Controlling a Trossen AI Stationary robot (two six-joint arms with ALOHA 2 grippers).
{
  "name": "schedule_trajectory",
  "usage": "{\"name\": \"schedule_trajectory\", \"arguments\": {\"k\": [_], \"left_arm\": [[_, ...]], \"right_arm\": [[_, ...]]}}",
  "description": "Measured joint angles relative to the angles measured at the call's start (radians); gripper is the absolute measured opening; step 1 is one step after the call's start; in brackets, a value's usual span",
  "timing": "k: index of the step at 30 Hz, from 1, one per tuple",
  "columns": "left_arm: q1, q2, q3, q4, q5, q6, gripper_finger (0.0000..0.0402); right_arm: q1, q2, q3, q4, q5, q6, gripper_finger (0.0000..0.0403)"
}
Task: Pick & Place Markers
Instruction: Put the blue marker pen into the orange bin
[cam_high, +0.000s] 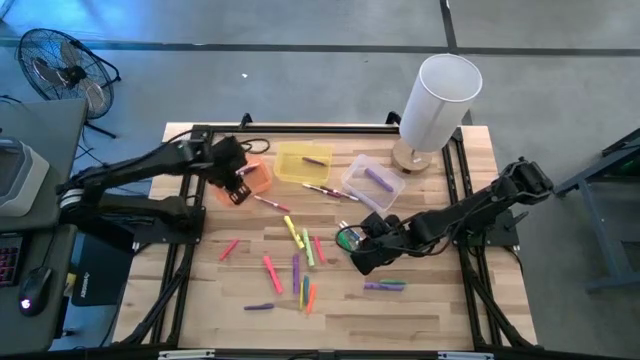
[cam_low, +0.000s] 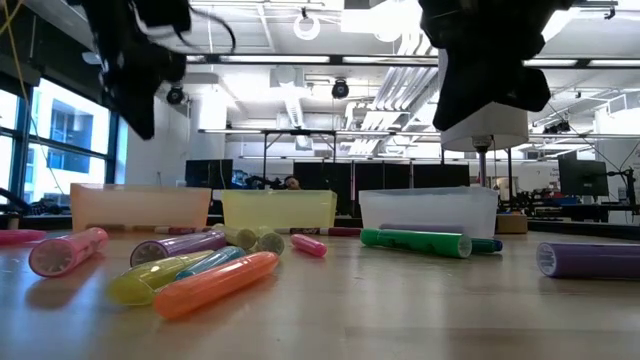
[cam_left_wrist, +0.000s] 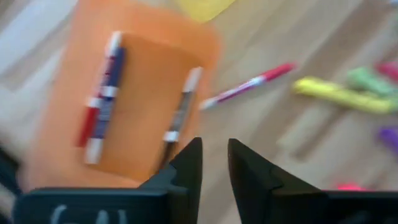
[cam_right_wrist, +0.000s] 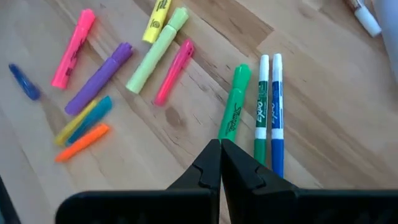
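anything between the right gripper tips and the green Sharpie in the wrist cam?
Nothing. In the right wrist view only bare wood shows between the shut right gripper and the green Sharpie; the green and blue Expo markers lie beside it.

Ahead of the right gripper (cam_right_wrist: 221, 163), shut fingertips: green marker (cam_right_wrist: 234, 102) plus two thin pens (cam_right_wrist: 270, 112) side by side, bare wood between these and the highlighter cluster (cam_right_wrist: 99, 81). Below the left gripper (cam_left_wrist: 214, 163), slightly parted: orange bin (cam_left_wrist: 127, 93) holding pens; open wood beside.
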Motion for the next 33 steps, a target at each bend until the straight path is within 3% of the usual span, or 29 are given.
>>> {"name": "schedule_trajectory", "arguments": {"k": [5, 10, 15, 18, 22, 27, 33], "left_arm": [[-0.268, -0.064, 0.0, 0.043, -0.056, -0.271, 0.0008], [-0.545, -0.041, -0.002, 0.084, -0.161, -0.472, 0.0008], [-0.74, 0.047, -0.003, 0.118, -0.209, -0.534, 0.0002], [-0.825, 0.094, -0.004, 0.139, -0.211, -0.492, 0.0001], [-0.885, 0.121, -0.004, 0.193, -0.237, -0.426, 0.0001], [-0.878, 0.096, -0.005, 0.166, -0.263, -0.335, 0.0], [-0.807, 0.043, -0.003, 0.172, -0.232, -0.172, 0.0]], "right_arm": [[0.0, 0.0, 0.0, 0.0, 0.0, -0.111, 0.0001], [0.0, 0.0, 0.0, 0.001, 0.023, -0.154, 0.0001], [0.0, 0.0, 0.0, 0.032, 0.013, -0.216, 0.0], [0.004, 0.0, 0.0, 0.066, 0.008, -0.225, 0.0], [0.009, 0.007, 0.039, 0.063, 0.026, -0.217, 0.0], [-0.002, 0.06, 0.147, -0.015, 0.048, -0.178, 0.0], [-0.046, 0.178, 0.306, -0.306, -0.061, -0.038, 0.0]]}}
